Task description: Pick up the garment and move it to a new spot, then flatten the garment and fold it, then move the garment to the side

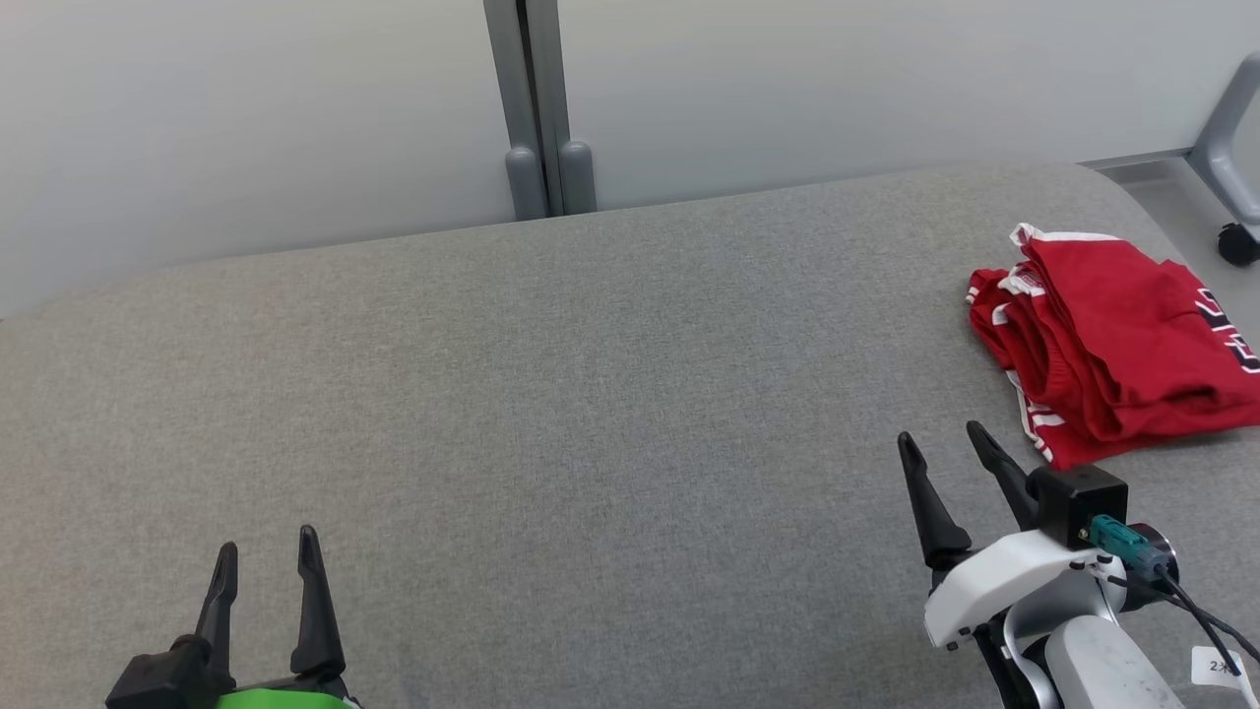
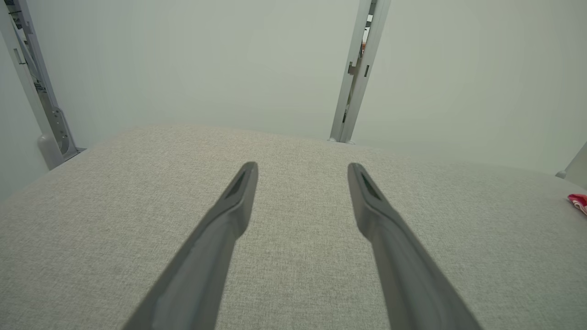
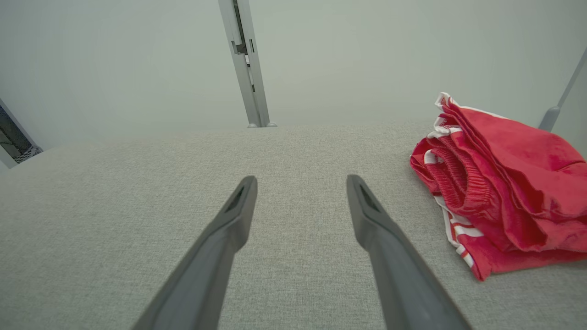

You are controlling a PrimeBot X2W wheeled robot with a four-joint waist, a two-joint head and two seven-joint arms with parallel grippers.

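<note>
Two claws are held wide open over the grey top (image 1: 591,394), and nothing is gripped by either one. In the head view the left claw (image 1: 268,540) is seen at 7 o'clock. Its lower part, with a bit of green on it, is cut off by the bottom edge. The right claw (image 1: 940,433) is seen at 4 o'clock, and its white arm is cut off at the corner.

The red garment (image 1: 1112,345) is laid on the grey top at 3 o'clock, folded into a thick bundle with white stripes. It is near the right claw but is not touched by it. Its far side is cut off by the picture's edge, so the dark letters on it cannot be read. What kind of garment it is cannot be told for sure.

A small white tag (image 1: 1221,668) by the right arm is marked, but the marks are too small to be read. In the left wrist view a tiny red bit of the garment (image 2: 578,201) is seen at 3 o'clock, and the rest is cut off. In the right wrist view its lower layers are seen below the top fold.
</note>
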